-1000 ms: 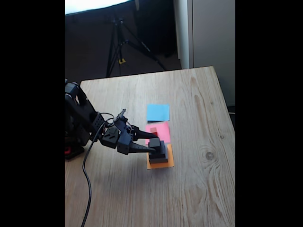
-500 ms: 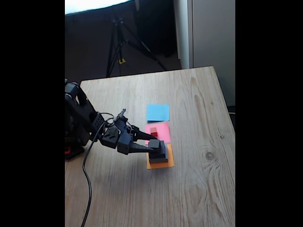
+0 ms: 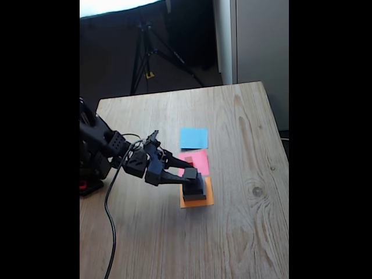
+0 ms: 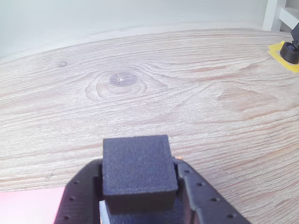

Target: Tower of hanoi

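End effector (image 4: 138,186) grips small black cube (image 4: 136,170).

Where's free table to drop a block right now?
Bare spots: the blue paper square, and the wood right of the knot. Crowded: the orange paper square carries the block stack, with the gripper around the small black cube.
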Robot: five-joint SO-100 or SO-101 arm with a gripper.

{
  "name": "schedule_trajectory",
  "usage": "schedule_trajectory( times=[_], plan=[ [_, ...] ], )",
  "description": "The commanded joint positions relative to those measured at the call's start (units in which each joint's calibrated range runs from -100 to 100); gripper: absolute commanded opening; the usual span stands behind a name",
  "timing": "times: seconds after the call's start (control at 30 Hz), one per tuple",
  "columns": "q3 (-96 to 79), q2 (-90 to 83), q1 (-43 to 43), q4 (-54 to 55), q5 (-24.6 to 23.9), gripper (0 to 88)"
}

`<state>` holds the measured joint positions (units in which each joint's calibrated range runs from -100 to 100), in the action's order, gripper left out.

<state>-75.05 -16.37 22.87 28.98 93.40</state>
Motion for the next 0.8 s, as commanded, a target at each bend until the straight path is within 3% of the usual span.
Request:
schedule_trajectory(
  times=[0.0, 0.13, 0.37, 0.57, 0.77],
  plan=[
    [11.42, -11.48, -0.26, -25.46, -1.76, 3.0],
    [28.15, -17.01, -0.1, -55.9, -1.43, 1.5],
    [53.87, -21.1, -1.43, -91.51, 0.41, 1.4],
    [72.24, -23.44, -6.28, -111.58, 1.08, 0.6],
    [81.69, -27.99, -13.72, -121.94, 2.42, 1.0]
  ],
)
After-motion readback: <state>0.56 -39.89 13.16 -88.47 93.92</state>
